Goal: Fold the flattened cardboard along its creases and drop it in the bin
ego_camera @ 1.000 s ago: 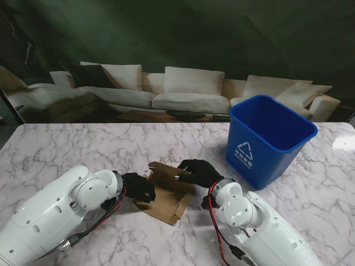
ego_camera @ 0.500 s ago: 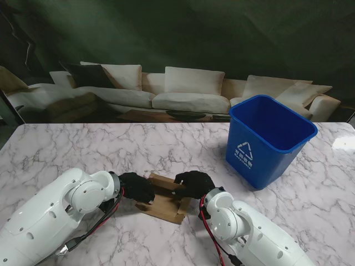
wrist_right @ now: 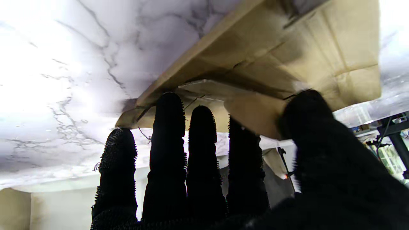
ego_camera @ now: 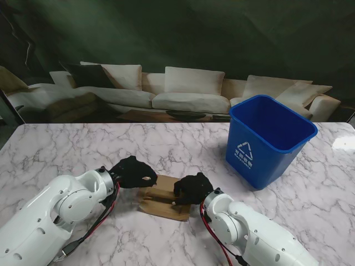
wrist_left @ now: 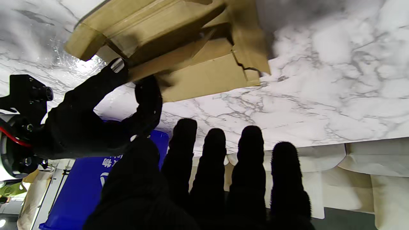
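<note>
- The brown corrugated cardboard piece [ego_camera: 165, 197] lies on the white grey-veined marble surface [ego_camera: 83, 149], between the two arms and near to me. It looks only partly folded, not yet a compact stack; both wrist views show raised flaps with a gap open between them.
- The black-gloved right hand [ego_camera: 191, 187] rests on the right part of the cardboard. In its own wrist view the fingers [wrist_right: 169, 127] reach the layered edge and the thumb presses the flap, so I judge it to be pinching or pinning the cardboard, though how firm the grip is cannot be told.
- The black-gloved left hand [ego_camera: 131, 172] hovers just beside the cardboard's left end, apart from it. Its wrist view shows the fingers [wrist_left: 214, 153] spread with nothing between them: it holds nothing.
- The blue plastic waste bin [ego_camera: 266, 138] stands upright to the right, farther from me and well apart from the cardboard. Nothing can be seen inside it from the stand's view.
- Judgement: the folding looks still under way. What is left is more folding and pressing, then a secure grasp, a lift, the carry rightwards over the rim, and the release.
- One flap in the left wrist view looks torn and sticks out, so the cardboard may spring open when lifted.
</note>
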`<state>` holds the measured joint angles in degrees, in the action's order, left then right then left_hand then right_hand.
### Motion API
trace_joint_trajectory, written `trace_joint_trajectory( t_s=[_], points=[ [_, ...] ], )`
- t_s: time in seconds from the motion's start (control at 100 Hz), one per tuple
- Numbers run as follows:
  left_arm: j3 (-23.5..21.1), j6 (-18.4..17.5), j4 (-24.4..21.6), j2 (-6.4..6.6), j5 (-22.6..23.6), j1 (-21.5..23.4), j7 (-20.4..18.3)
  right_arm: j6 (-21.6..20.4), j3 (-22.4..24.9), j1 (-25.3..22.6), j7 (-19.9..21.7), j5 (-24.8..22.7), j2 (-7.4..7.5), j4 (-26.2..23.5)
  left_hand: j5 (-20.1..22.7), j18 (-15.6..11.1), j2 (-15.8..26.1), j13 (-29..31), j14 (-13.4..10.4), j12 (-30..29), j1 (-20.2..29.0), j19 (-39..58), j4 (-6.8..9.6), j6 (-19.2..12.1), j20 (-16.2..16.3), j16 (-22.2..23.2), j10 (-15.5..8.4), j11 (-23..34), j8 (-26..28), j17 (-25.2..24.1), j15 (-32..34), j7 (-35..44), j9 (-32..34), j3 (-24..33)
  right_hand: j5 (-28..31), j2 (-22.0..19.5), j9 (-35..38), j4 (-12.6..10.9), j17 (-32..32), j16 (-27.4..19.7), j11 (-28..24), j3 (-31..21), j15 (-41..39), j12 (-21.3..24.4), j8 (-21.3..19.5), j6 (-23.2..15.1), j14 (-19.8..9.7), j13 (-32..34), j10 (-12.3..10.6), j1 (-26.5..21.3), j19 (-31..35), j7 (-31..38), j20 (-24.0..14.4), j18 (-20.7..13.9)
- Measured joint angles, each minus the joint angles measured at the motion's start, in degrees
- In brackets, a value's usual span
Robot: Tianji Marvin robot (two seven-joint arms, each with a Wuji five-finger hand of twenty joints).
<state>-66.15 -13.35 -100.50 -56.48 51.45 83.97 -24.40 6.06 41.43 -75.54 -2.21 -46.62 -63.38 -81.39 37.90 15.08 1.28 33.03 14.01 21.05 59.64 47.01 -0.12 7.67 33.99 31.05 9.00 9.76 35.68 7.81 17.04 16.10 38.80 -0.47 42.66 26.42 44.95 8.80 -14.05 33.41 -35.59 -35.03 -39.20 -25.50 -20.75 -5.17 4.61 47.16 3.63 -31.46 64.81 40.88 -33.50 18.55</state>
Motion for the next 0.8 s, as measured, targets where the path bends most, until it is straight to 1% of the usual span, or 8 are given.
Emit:
trace_joint_trajectory(
  t_s=[0.05, 0.14, 0.29, 0.5, 0.56, 0.69, 0.75, 0.8],
  points=[
    [0.63, 0.03, 0.0, -0.09, -0.84, -0.43, -1.92, -0.3, -0.16, 0.16, 0.41, -0.22, 0.34, -0.16, -1.76, 0.0, 0.0, -0.06, 0.0, -0.97, 0.0, -0.85, 0.0, 0.33, -0.6, -0.87, -0.02, -0.98, -1.01, -0.54, -0.59, -1.56, -1.32, 0.0, 0.69, -1.37, -3.32, -1.56, 1.9, 0.01, 1.69, 0.19, 0.0, 1.31, -3.78, 0.03, -0.6, -2.63, 0.24, 4.64, -1.3, -5.42, 0.48, -0.03],
    [3.06, 0.18, 0.39, 0.2, -4.25, -2.31, -7.56, -0.63, -0.15, 0.25, 1.77, -0.38, 0.73, -0.58, -2.07, 0.0, 0.0, -0.19, -0.97, -2.19, 0.0, -1.88, 0.0, 0.4, -1.27, -2.17, -0.67, -1.16, -1.52, -0.82, -1.63, -2.62, -1.84, 0.0, 1.45, -4.26, -8.53, -2.4, 4.43, 0.04, 4.85, 3.17, 0.03, 4.06, -5.07, 3.08, -2.06, -7.93, 0.9, 10.17, -3.25, -9.61, 1.14, -0.04],
    [6.17, 0.13, 2.32, 0.56, -4.87, -4.47, -8.54, -1.06, 0.42, 0.22, 4.05, 0.03, 1.06, -1.3, -2.07, 0.0, 0.03, -1.33, -1.18, -2.57, 0.0, -3.16, 0.0, 0.4, -1.37, -2.84, -0.82, -1.18, -1.53, -1.36, -2.31, -2.79, -1.84, 0.0, -0.27, -8.48, -13.95, -2.68, 7.33, -0.3, 7.27, 6.75, 3.29, 6.08, -4.43, 5.99, -2.72, -13.1, 1.44, 17.09, -5.18, -14.72, 1.82, -0.08],
    [6.36, 0.21, 2.9, 1.05, -5.56, -4.33, -12.39, 0.11, 2.1, -1.13, 3.22, 3.38, 0.73, -1.56, -2.07, 0.01, 0.04, -1.58, -1.22, -2.59, 0.0, -3.95, 0.0, 0.34, -1.94, -3.44, -1.53, -1.18, -1.51, -1.9, -2.94, -2.45, -1.84, 0.0, -1.17, -10.65, -14.62, -2.69, 7.76, -4.73, 7.27, 7.32, 11.25, 6.28, -4.31, 7.95, -3.73, -15.01, 1.91, 17.12, -5.54, -15.62, 1.88, -0.08],
    [6.46, 0.14, 2.93, 1.31, -5.8, -4.13, -13.04, 1.0, 2.47, -1.65, 2.92, 3.5, 0.56, -1.66, -2.07, 0.01, 0.05, -2.46, -1.25, -3.17, 0.0, -4.61, 0.0, 0.34, -1.97, -3.55, -1.57, -1.24, -1.5, -1.98, -3.42, -2.46, -1.84, 0.0, -2.0, -10.65, -14.88, -2.69, 7.85, -4.95, 7.27, 7.32, 12.02, 6.28, -4.23, 8.01, -5.65, -15.11, 1.94, 17.12, -5.55, -16.36, 1.88, -0.08],
    [7.39, 0.01, 3.46, 1.82, -6.11, -3.97, -13.88, 3.74, 2.61, -2.18, 3.73, 3.62, 0.56, -2.75, -2.07, 0.02, 0.07, -3.04, -1.4, -4.01, 0.0, -5.94, 0.0, 0.34, -1.99, -4.07, -1.68, -2.86, -1.5, -2.09, -4.03, -2.46, -2.99, -0.01, -3.65, -11.31, -16.18, -2.68, 7.9, -6.25, 7.22, 8.84, 13.48, 6.65, -3.55, 9.03, -5.93, -16.88, 1.94, 16.93, -5.56, -18.7, 1.88, -0.08],
    [8.16, -0.01, 3.87, 2.01, -6.11, -4.11, -14.24, 4.09, 2.9, -2.41, 4.11, 4.15, 0.53, -3.1, -2.07, 0.02, 0.08, -4.15, -1.52, -4.58, -0.01, -6.03, 0.0, 0.33, -2.0, -4.35, -3.51, -2.66, -1.52, -2.53, -4.46, -2.47, -3.34, -0.01, -3.69, -11.31, -16.18, -2.85, 7.9, -6.93, 7.1, 9.36, 13.8, 6.65, -3.47, 9.28, -5.93, -17.11, 1.95, 15.26, -5.48, -18.92, 1.88, -0.08],
    [9.11, 0.0, 4.2, 2.23, -6.1, -4.52, -14.94, 4.12, 3.54, -2.84, 4.12, 4.67, 0.41, -3.28, -2.07, 0.02, 0.09, -4.15, -1.68, -5.14, -0.01, -6.32, 0.0, 0.31, -2.0, -4.51, -3.63, -3.53, -2.0, -2.56, -4.6, -2.73, -4.63, -0.01, -3.56, -11.97, -16.18, -3.04, 7.9, -7.06, 6.94, 10.52, 13.93, 6.65, -3.47, 9.29, -5.91, -17.11, 1.95, 14.41, -5.1, -18.88, 1.88, -0.09]
  ],
)
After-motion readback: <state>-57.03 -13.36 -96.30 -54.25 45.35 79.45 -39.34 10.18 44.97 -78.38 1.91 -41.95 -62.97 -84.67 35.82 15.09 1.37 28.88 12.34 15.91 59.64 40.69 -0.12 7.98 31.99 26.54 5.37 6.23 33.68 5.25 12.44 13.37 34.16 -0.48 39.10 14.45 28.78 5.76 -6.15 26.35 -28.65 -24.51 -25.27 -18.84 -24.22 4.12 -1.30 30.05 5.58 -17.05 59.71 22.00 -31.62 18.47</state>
